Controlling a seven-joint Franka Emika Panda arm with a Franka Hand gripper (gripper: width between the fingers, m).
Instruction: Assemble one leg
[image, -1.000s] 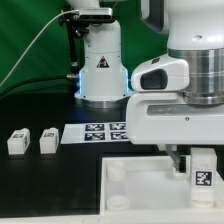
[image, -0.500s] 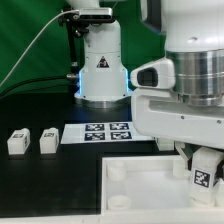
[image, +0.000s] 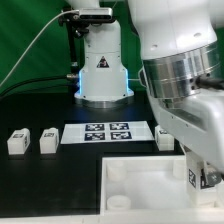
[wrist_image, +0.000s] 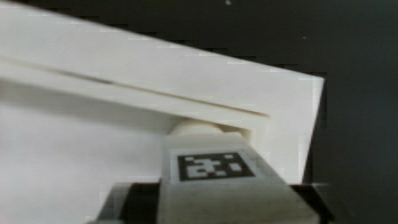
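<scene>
My gripper (image: 203, 176) is shut on a leg (image: 193, 178), a small white post with a black-and-white tag, at the exterior view's right over the white tray (image: 135, 188). In the wrist view the held leg (wrist_image: 214, 168) sits between the dark fingers (wrist_image: 143, 197), its far end at a round corner socket (wrist_image: 199, 127) of the tray (wrist_image: 89, 130). I cannot tell whether it touches the socket. Two more legs (image: 17, 141) (image: 48, 140) stand on the black table at the exterior view's left. Another leg (image: 165, 138) stands beside the marker board.
The marker board (image: 107, 131) lies in the middle of the table behind the tray. A white robot base (image: 102, 65) with a blue light stands at the back. Round sockets (image: 117, 173) rise at the tray's left corners.
The arm has turned and tilted above the tray at the exterior view's right. The held leg stays low over the tray's right side. The leg beside the marker board came into view.
</scene>
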